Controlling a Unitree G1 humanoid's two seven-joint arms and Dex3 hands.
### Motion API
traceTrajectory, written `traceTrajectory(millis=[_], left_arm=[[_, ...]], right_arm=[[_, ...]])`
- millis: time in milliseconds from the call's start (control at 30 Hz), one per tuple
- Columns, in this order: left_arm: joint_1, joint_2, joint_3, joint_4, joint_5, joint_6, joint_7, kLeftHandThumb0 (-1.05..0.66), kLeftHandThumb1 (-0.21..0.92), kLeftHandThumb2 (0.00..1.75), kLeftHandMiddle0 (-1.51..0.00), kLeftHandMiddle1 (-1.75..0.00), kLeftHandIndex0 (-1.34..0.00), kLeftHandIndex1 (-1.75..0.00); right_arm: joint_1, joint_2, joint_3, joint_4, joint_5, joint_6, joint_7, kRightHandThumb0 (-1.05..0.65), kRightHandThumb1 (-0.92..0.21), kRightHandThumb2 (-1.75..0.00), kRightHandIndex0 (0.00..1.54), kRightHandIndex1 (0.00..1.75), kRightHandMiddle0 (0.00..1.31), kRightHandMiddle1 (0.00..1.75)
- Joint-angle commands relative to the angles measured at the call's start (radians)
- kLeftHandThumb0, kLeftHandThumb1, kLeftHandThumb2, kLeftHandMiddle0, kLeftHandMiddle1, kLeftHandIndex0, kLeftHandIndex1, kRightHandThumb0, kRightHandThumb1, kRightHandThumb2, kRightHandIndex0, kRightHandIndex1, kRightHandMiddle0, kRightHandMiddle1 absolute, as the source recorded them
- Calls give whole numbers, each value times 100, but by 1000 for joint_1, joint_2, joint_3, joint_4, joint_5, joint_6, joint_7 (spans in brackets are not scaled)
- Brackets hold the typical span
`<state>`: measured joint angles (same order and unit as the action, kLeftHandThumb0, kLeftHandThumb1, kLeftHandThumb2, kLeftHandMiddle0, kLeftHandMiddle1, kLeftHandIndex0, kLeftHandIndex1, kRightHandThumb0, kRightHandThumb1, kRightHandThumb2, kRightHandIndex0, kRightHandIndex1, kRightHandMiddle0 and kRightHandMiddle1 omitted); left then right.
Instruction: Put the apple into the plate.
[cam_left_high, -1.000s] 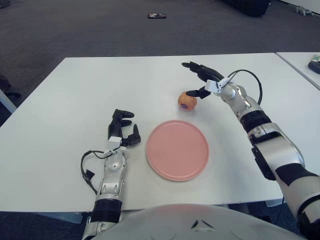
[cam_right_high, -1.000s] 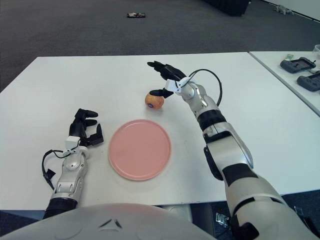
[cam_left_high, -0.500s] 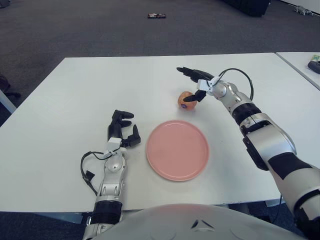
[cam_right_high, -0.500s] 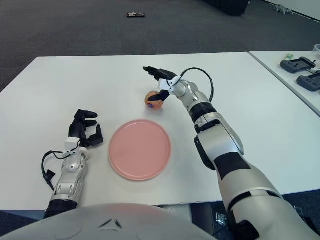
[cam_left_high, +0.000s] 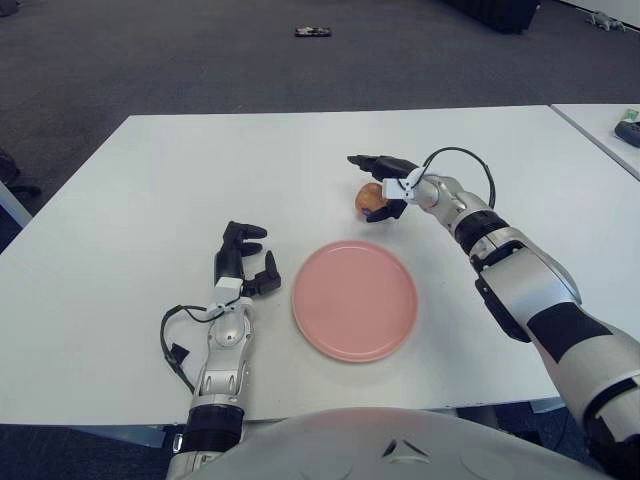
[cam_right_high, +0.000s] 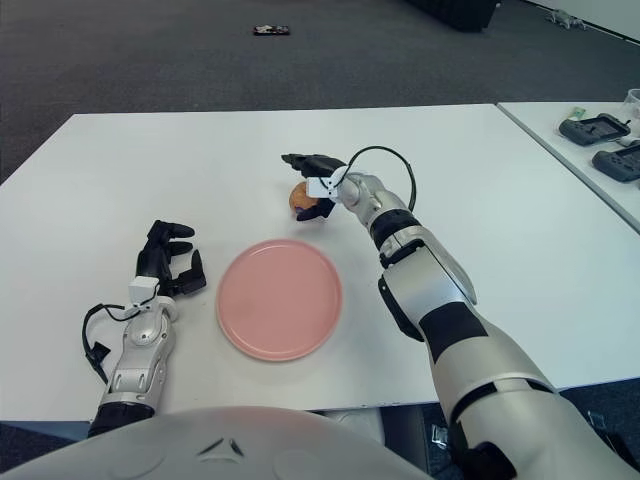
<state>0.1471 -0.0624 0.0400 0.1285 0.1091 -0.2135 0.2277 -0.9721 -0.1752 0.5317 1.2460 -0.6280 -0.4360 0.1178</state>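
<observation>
An orange-red apple (cam_left_high: 368, 197) sits on the white table (cam_left_high: 150, 180), just beyond the far right rim of the pink plate (cam_left_high: 355, 299). My right hand (cam_left_high: 372, 186) is spread around the apple: its fingers (cam_left_high: 375, 162) reach over the top and its thumb lies against the near side. The hand is open and the apple stands on the table. The plate holds nothing. My left hand (cam_left_high: 243, 258) shows to the left of the plate, relaxed and holding nothing.
A second table at the right carries dark devices (cam_right_high: 598, 130). A small dark object (cam_left_high: 313, 32) lies on the carpet beyond the table. A cable loops off my right wrist (cam_left_high: 455, 160) and another off my left forearm (cam_left_high: 175, 330).
My right hand has moved left and down from beside the apple until its fingers span it. The apple has stayed almost where it was. My left hand has not moved.
</observation>
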Motion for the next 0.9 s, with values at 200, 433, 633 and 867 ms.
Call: traceTrajectory(millis=[200, 433, 633, 867], left_arm=[[24, -6, 4, 18, 5, 48, 11, -1, 30, 136, -64, -174, -38, -175], [25, -3, 10, 20, 0, 46, 10, -1, 28, 138, -65, -175, -39, -175], [31, -1, 12, 15, -1, 43, 8, -1, 27, 140, -66, -174, -40, -175], [37, -1, 10, 8, -1, 31, 6, -1, 28, 137, -68, -171, -38, -175]], right_arm=[[8, 32, 48, 39, -41, 18, 45, -105, -47, -73, 0, 0, 0, 0], [17, 49, 70, 71, -51, 71, 81, -98, -43, -77, 0, 0, 0, 0], [34, 57, 77, 79, -51, 107, 67, -88, -35, -88, 0, 0, 0, 0], [42, 77, 64, 93, -35, 161, 73, -90, -35, -94, 0, 0, 0, 0]])
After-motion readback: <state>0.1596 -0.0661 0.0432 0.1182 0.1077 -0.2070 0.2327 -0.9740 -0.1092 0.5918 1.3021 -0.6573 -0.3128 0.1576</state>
